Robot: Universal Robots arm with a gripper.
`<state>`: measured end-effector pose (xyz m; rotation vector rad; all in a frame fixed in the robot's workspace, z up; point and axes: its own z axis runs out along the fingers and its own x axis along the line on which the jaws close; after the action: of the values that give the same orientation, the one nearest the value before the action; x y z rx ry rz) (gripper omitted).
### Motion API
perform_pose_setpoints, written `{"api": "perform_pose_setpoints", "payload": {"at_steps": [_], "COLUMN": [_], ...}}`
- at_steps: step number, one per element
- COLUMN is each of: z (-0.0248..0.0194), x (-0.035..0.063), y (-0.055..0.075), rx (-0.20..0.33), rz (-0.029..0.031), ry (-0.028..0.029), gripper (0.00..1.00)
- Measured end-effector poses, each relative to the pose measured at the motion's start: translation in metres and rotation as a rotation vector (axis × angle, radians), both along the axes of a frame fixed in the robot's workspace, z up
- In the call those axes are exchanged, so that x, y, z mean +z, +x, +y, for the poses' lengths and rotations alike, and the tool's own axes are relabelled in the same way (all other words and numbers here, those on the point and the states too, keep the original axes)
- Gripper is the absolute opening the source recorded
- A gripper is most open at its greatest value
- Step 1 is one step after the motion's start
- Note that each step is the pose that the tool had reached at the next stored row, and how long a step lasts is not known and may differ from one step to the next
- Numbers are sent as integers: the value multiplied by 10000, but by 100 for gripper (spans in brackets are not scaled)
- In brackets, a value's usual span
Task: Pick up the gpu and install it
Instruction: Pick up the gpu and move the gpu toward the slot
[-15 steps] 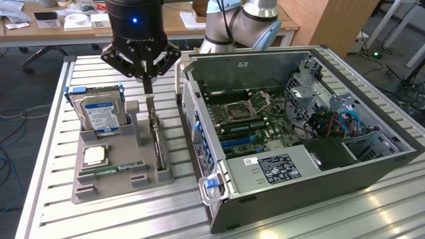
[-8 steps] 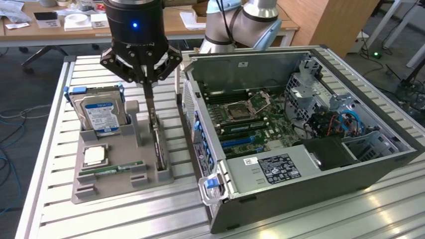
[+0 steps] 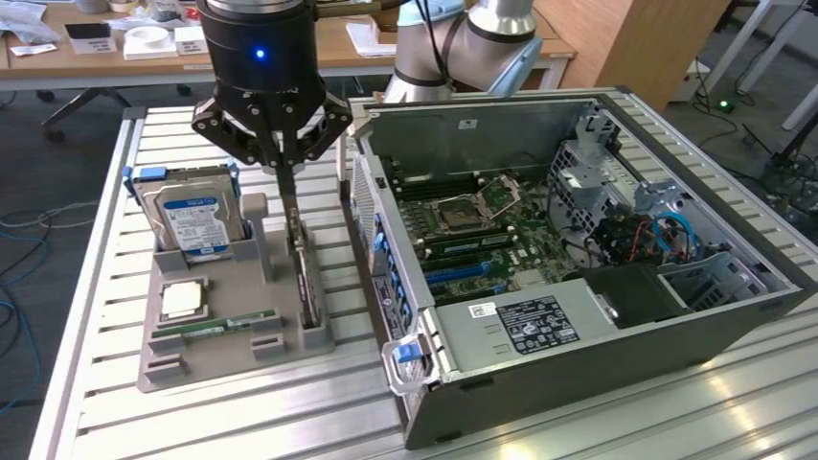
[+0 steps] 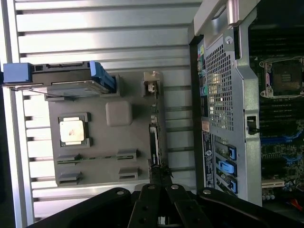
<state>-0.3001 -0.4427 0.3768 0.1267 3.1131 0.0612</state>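
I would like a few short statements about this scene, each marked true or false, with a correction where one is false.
1. The gpu stands on edge in the grey holder. True.
2. The hard drive lies flat inside the computer case. False: it stands upright in the holder, outside the case.
3. The gripper is shut on the gpu's upper edge. True.
4. A panel closes the computer case. False: it is open and the motherboard shows.

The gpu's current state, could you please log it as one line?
end effector: shut on gpu | gpu: upright in gray holder slot | computer case: open
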Motion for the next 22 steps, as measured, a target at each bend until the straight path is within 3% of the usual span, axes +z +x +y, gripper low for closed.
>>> {"api": "perform_pose_setpoints", "payload": {"at_steps": [12, 19, 22], "z": [0, 0, 0], "x": [0, 0, 0], "y": [0, 0, 0], "rx": [0, 0, 0], "rz": [0, 0, 0], "ry": [0, 0, 0], "gripper": [11, 41, 47]}}
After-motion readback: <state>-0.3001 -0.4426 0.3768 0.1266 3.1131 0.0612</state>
